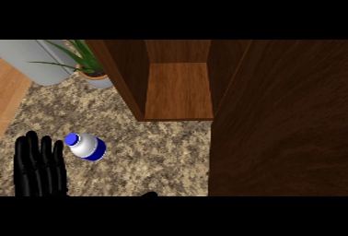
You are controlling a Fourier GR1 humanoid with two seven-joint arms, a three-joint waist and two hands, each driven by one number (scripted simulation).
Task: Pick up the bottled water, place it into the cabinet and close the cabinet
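The bottled water (85,146), pale with a blue cap and blue band, stands on the speckled granite counter (156,152) at the left. My left hand (39,168) rests open at the lower left edge, fingers straight up, just left of the bottle and apart from it. The wooden cabinet (178,90) stands open at the back, its shelf bare. Its open door (282,120) fills the right side of the view. A small black tip (149,194) shows at the lower edge, probably my right hand, too little to read.
A potted plant (92,69) sits at the back left beside the cabinet's left wall. A grey rounded object (37,60) lies in the far left corner. A wooden strip (12,94) borders the counter's left edge.
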